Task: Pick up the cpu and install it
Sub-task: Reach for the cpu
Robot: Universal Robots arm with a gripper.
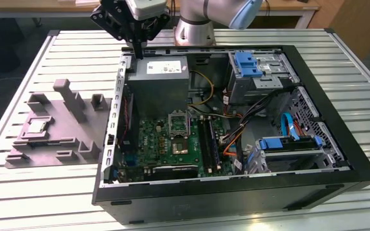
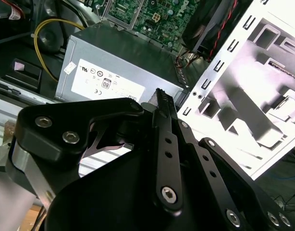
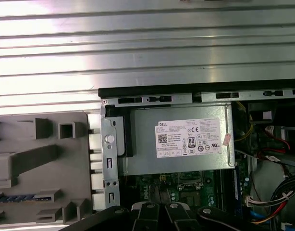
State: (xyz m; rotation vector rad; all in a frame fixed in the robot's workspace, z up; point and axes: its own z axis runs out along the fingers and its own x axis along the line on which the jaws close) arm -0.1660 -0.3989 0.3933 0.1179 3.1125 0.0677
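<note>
On the exterior view's left, the cpu point(image 1: 36, 126) lies flat in a recess of the grey holder tray point(image 1: 75, 144) on the slatted surface point(image 1: 75, 43). Well apart from it, the robot's hand point(image 1: 137, 54), clenched on nothing, hangs by the power supply point(image 1: 162, 79) of the open computer case point(image 1: 339, 159). A skewed grip on so thin a chip could drop it or bend pins in the socket point(image 1: 178, 124).
</note>
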